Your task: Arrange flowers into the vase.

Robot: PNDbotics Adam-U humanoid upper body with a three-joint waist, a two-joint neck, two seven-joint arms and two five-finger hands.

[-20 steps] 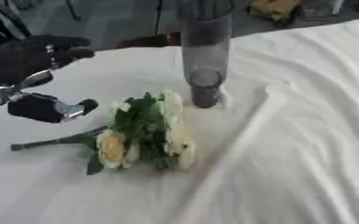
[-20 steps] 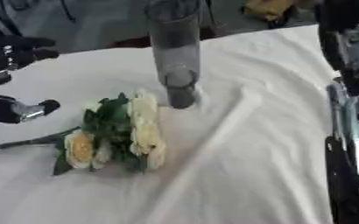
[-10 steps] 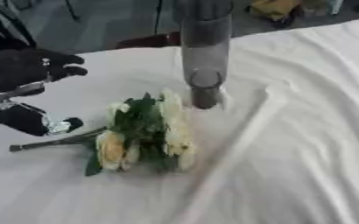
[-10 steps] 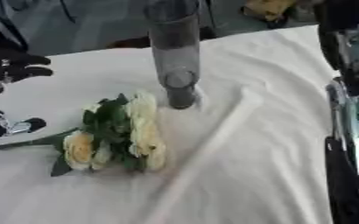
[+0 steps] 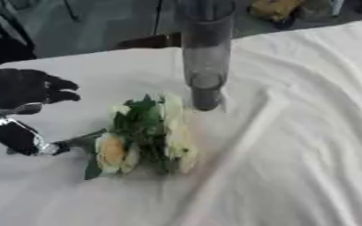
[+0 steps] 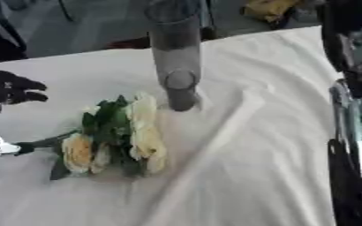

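As the left hand (image 5: 20, 88) sinks toward the stems, the grasp nears.
Fingers and thumb spread wide around the stem end; the flowers (image 5: 145, 132) lie on the tablecloth (image 5: 292, 132), just beside the upright vase (image 5: 205, 57).

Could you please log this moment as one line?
left hand: open, at stem end | bouquet: lying on tablecloth | vase: upright, no flowers | right hand: at right edge of view

Cream-and-green bouquet (image 5: 145, 134) lies flat beside the upright vase (image 5: 205, 53) (smoky grey glass).
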